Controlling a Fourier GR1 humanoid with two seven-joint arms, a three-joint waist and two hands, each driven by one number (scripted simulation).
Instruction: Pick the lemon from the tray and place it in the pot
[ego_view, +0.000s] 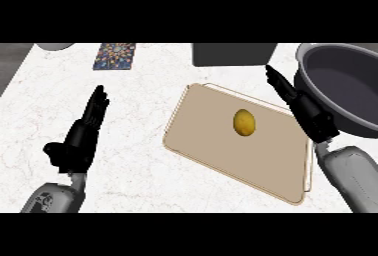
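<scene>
One lemon (245, 122) lying on tan tray (221, 150), dark pot (325, 90) beside, left robot hand (81, 135) and right robot hand (306, 110) both released, fingers straight

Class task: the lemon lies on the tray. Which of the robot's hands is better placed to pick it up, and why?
Probably the right hand: it hangs over the tray's right edge, between the lemon and the pot. The left hand is out on the counter.
</scene>
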